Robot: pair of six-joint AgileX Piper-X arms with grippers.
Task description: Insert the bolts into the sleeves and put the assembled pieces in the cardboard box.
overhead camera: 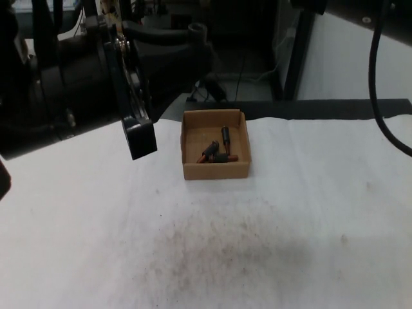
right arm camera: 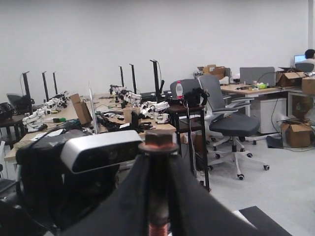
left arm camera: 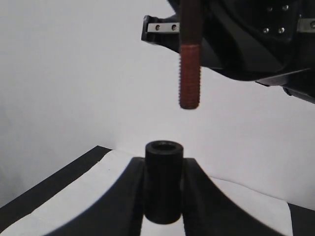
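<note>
A black sleeve (left arm camera: 164,189) stands upright, open end up, with my left gripper (left arm camera: 164,206) shut on it. Above it and off to one side, with a clear gap, hangs a copper bolt (left arm camera: 189,73), threaded end down. My right gripper (right arm camera: 157,201) is shut on that bolt, whose hex head (right arm camera: 158,141) sticks out past the fingers. The right arm's black body (left arm camera: 246,39) shows above the sleeve. The cardboard box (overhead camera: 215,170) sits mid-bench with assembled pieces (overhead camera: 216,153) lying inside. An arm (overhead camera: 138,132) hangs over the bench left of the box.
White cloth (overhead camera: 270,238) covers the bench, stained dark in front of the box. A black cable (overhead camera: 380,96) hangs at the right. The left arm's wrist camera (right arm camera: 101,150) sits close to the bolt head. Desks and chairs fill the room beyond.
</note>
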